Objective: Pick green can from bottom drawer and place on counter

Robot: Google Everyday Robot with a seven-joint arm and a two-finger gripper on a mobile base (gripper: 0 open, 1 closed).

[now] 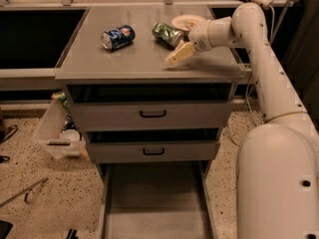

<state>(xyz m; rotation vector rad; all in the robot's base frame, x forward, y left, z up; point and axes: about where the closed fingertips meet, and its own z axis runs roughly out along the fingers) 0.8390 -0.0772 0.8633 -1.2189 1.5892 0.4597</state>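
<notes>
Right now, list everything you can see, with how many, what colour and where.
green can: one, shiny green, lying on counter by the gripper
blue can: one, blue, lying on counter, left
counter: one, grey, cabinet top
shallow drawers: two, grey, under the counter
bottom drawer: one, grey, pulled out, lowest
plastic bin: one, clear, floor left of cabinet
gripper: one, tan, open, over counter's right part beside green can
arm: one, white, reaching from the right

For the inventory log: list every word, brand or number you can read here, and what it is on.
Blue can on the counter: red-white logo, too blurred to read.
Green can, beside the end effector over the counter: no readable text.
No text can be read anywhere in this view.
</notes>
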